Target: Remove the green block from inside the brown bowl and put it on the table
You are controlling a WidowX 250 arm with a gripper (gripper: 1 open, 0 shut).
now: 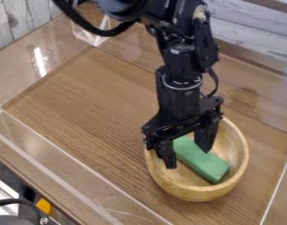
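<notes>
The green block (202, 163) lies flat inside the brown bowl (181, 185). It is a small green bar, and it runs from the upper left of the bowl down to the lower right. The bowl sits on the table (76, 105), near the front right corner, close to the low clear walls.

The black gripper (186, 143) hangs straight down from the robot arm, right over the bowl. Its jaws are spread wide open. One finger (167, 151) dips down at the left end of the block, just inside the bowl's rim. The other finger sits on the far side of the block. The upper end of the block is in the gap between the two fingers. The jaws are not squeezing it, so nothing is held. I cannot tell if a fingertip touches the block or the bowl.
</notes>
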